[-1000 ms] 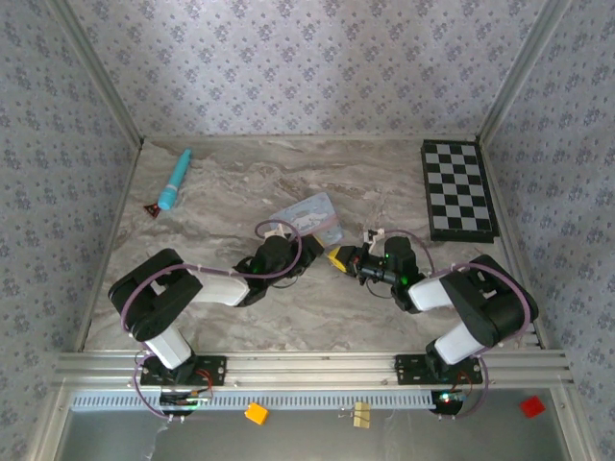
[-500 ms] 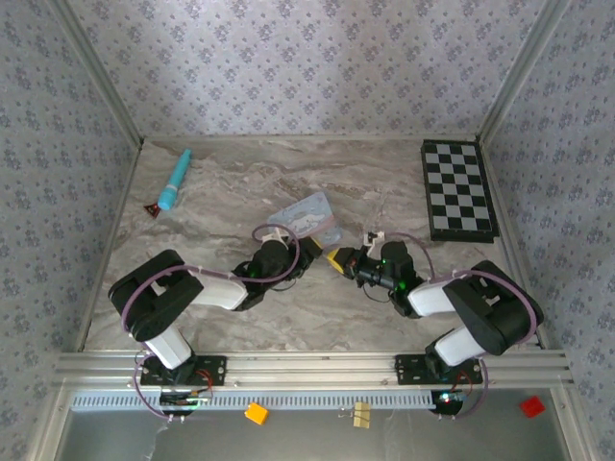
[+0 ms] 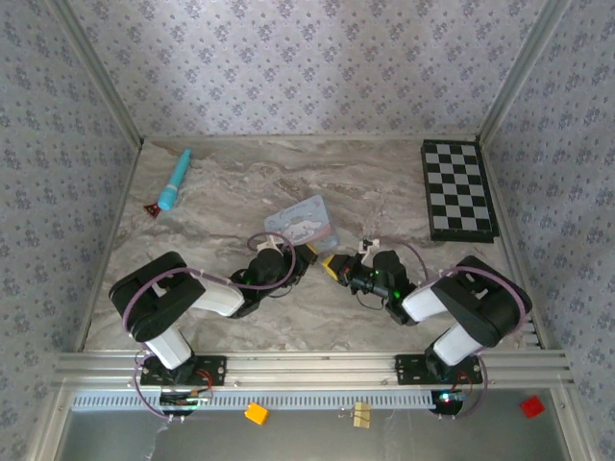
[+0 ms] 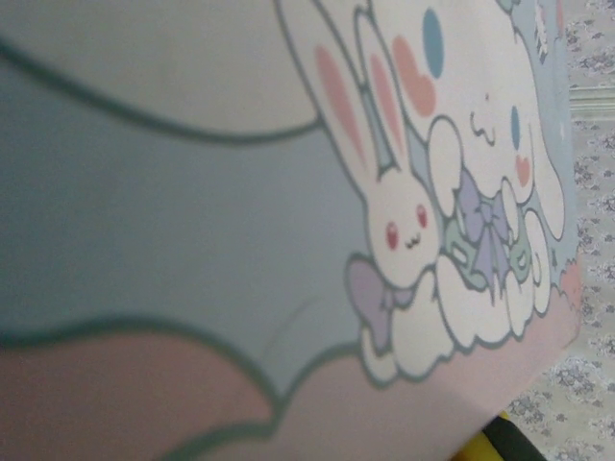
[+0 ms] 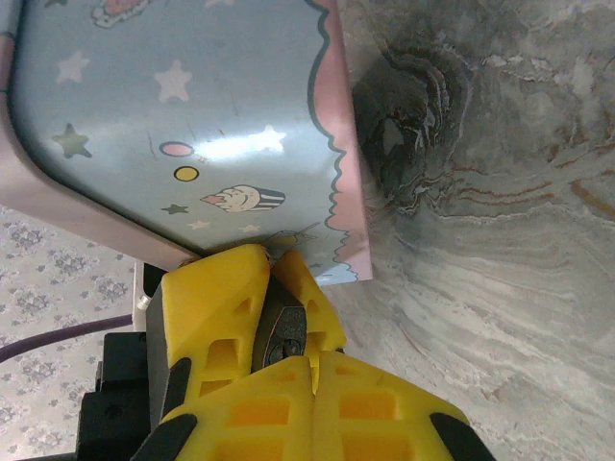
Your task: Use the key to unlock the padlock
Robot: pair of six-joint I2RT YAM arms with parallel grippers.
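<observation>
**Right gripper** (image 5: 274, 264): the yellow fingers are pressed together, with no piece to be seen between them. Going by the task, they are judged to hold the key. From above, this gripper (image 3: 334, 266) lies low over the marble table (image 3: 221, 206). It points across toward the left arm and slightly away from the bases.

**Left gripper** (image 3: 292, 257): it comes in from the opposite side and faces the right one, with a narrow gap between them. Its yellow fingertips show at its end in the overhead view. Its wrist camera sits hard against the rabbit print of the pale blue tin (image 4: 192, 192). It is nearly closed, most likely gripping a small dark piece.

**Padlock**: it cannot be identified with certainty. A small dark shape (image 3: 310, 253) sits at the near edge of the tin (image 3: 303, 221), between the left gripper's fingers, and it may be the lock. It is too small to confirm, and no keyhole can be made out.

**Governing relation**: the right fingertips sit just beside the pink-bordered near corner of the tin (image 5: 173, 96) — touching or a hair apart, which of the two cannot be told. The right fingers point at the left gripper's fingers. If the dark shape is the lock, it lies ahead of the right gripper and a little toward the left arm. The right arm carries the key and is placed to bring it in. The coming move is judged to depend on lining the key's long axis up with the keyhole — an alignment the frames do not let me check.
</observation>
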